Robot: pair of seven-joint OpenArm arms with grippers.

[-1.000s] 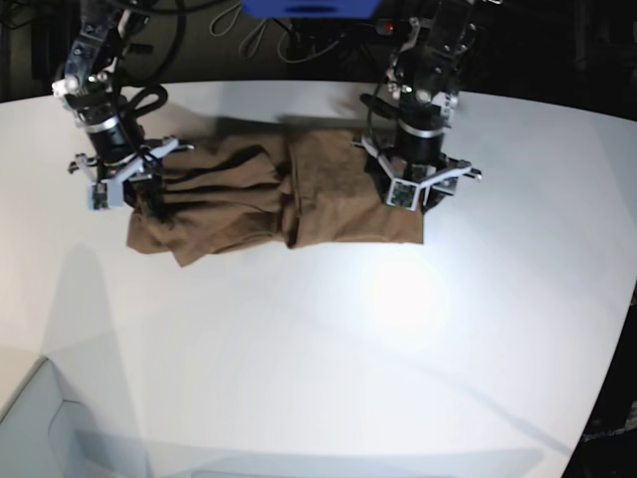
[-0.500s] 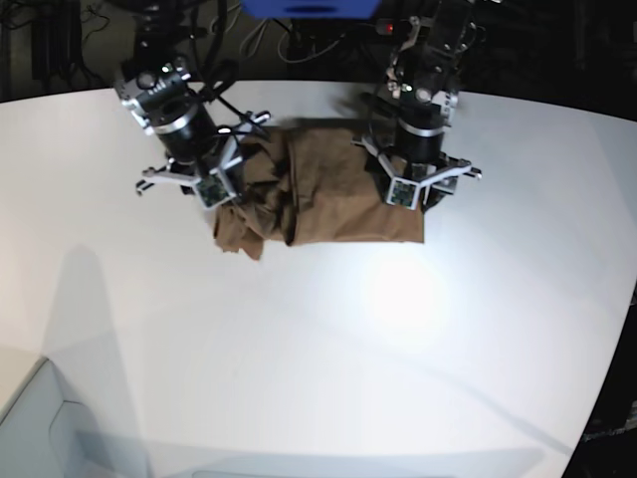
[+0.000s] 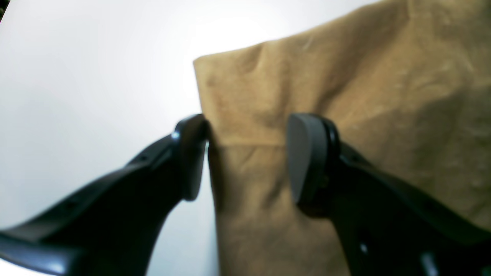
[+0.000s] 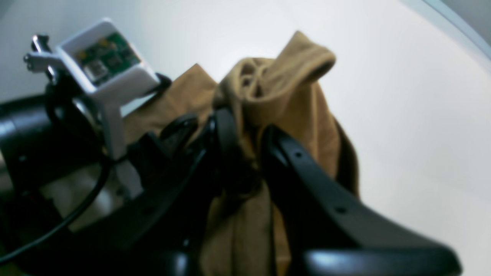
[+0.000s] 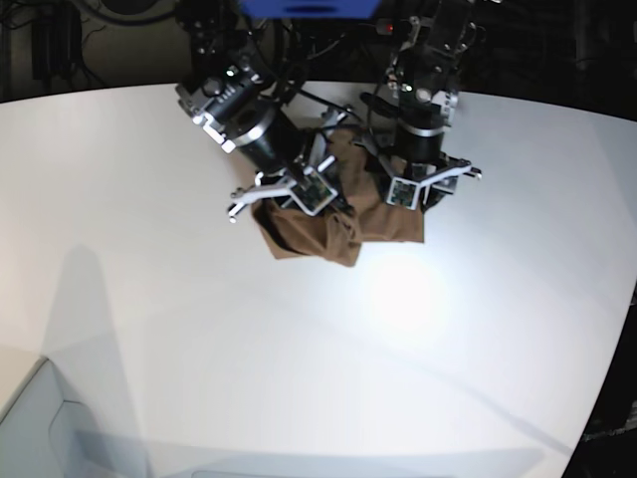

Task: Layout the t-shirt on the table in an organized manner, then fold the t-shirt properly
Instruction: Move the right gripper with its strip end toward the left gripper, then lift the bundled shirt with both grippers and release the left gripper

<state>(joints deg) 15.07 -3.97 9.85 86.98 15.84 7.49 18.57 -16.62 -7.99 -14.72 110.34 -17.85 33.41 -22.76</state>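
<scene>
The tan-brown t-shirt point(image 5: 386, 221) lies bunched and folded over on the white table point(image 5: 299, 349) at the far middle. My right gripper point(image 5: 299, 207) is shut on a gathered fold of the shirt point(image 4: 291, 76) and holds it raised, close to the other arm. My left gripper point(image 5: 413, 204) stands over the shirt's right edge. In the left wrist view its fingers point(image 3: 307, 161) are apart, above the flat cloth point(image 3: 345, 76) and straddling its edge, with bare table point(image 3: 76, 57) beside it.
A blue object point(image 5: 309, 8) and dark cables sit behind the table's curved far edge. A pale grey bin corner point(image 5: 40, 428) shows at the bottom left. The left arm's white camera housing point(image 4: 103, 57) is close beside my right gripper point(image 4: 249, 153).
My right gripper has carried the shirt's left side across to the right, doubling the cloth over toward the left arm. The left arm has not moved.
</scene>
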